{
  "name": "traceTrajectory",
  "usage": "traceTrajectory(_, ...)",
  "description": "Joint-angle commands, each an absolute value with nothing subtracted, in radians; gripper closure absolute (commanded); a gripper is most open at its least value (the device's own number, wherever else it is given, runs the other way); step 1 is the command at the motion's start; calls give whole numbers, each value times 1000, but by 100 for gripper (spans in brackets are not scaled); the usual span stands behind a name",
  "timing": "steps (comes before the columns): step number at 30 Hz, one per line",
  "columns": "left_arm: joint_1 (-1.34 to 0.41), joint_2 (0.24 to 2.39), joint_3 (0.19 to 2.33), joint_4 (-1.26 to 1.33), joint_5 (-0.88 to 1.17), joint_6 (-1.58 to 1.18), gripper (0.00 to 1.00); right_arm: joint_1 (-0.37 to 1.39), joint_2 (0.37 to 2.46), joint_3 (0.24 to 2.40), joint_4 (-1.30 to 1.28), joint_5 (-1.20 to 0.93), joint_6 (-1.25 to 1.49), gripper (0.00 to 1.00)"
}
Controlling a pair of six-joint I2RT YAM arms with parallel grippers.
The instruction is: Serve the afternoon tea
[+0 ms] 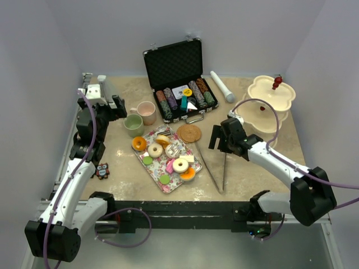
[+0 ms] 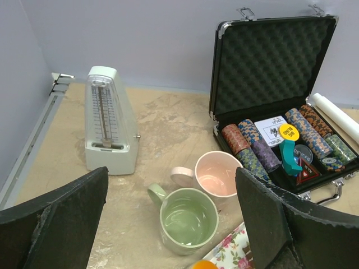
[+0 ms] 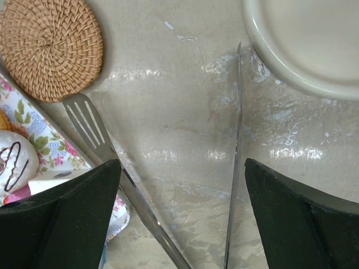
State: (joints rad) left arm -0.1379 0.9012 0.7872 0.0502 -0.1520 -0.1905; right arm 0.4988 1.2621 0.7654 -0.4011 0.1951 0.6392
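your left claw (image 2: 173, 179) stands released and empty above the two cups. the pink cup (image 2: 216, 175) and the green cup (image 2: 188, 218) sit touching each other, handles to the left, both with nothing in them. your right claw (image 3: 182, 165) is also spread wide and holds nothing. it hangs over the tongs (image 3: 84, 120), whose two arms splay out on the tabletop (image 3: 168, 101) beneath it. in my judgement it is lined up that way to take the tongs as the serving tool.

the toy sweets (image 1: 180, 165) – donuts, macarons, small cakes – all lie on the floral tray (image 1: 155, 170) between the arms, just beside the green cup. the three-tier stand (image 1: 272, 95) waits at the far right, and no sweets show on the tiers in view, so serving is not yet begun. the open case (image 1: 179, 84) holds striped chips in rows and is not part of the service.
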Motion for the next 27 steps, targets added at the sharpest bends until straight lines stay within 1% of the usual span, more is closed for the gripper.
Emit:
traceTrajectory(1,-137,897,788,95,-130,-183,0,509,1233,762,-387,271,725,6)
traceTrajectory(6,-137,891,790,95,-124,-186,0,514,1267,746,-370,304,755,10)
traceTrajectory(8,-137,890,788,97,-120,-187,0,521,1287,739,-364,308,762,14)
traceTrajectory(13,-140,882,787,97,-117,-192,0,526,1331,713,-336,318,779,15)
traceTrajectory(15,-141,879,787,97,-117,-192,0,526,1351,692,-322,305,785,19)
traceTrajectory(20,-144,880,787,98,-118,-192,0,528,1350,669,-296,305,788,36)
traceTrajectory(24,-146,880,784,98,-115,-190,0,528,1358,664,-265,302,770,56)
traceTrajectory(26,-147,880,784,98,-117,-189,0,528,1368,664,-255,296,762,69)
traceTrajectory(27,-147,879,784,98,-117,-189,0,528,1373,664,-253,295,761,73)
